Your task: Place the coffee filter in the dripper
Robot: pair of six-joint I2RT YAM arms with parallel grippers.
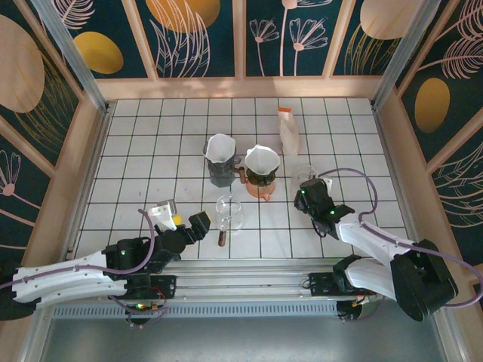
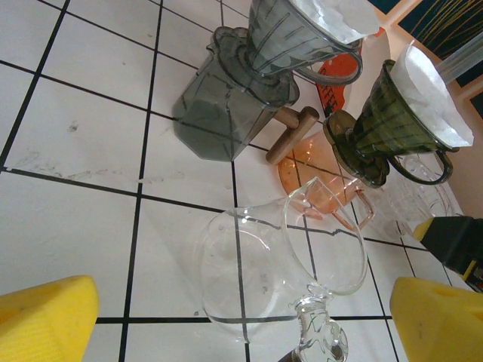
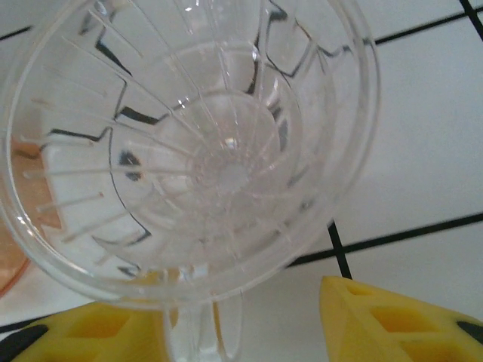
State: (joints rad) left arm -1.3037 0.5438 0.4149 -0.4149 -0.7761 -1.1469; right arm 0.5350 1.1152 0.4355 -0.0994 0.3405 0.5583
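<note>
Centrally in the top view, a gray dripper (image 1: pixel 220 173) and a dark dripper (image 2: pixel 385 124) on an orange server (image 2: pixel 317 177) each hold a white coffee filter (image 1: pixel 261 160), with a glass carafe (image 1: pixel 229 214) below them and a pouch (image 1: pixel 288 130) at upper right. The clear dripper (image 3: pixel 189 151) is cropped in the right wrist view; its blurred handle sits inside the right pincer (image 3: pixel 241 335), whose jaws are spread with a gap beside one finger. The left pincer (image 1: pixel 186 219), at lower left, is spread wide and holds nothing, and the nearer filter lies up-left of the right pincer, not touching it.
</note>
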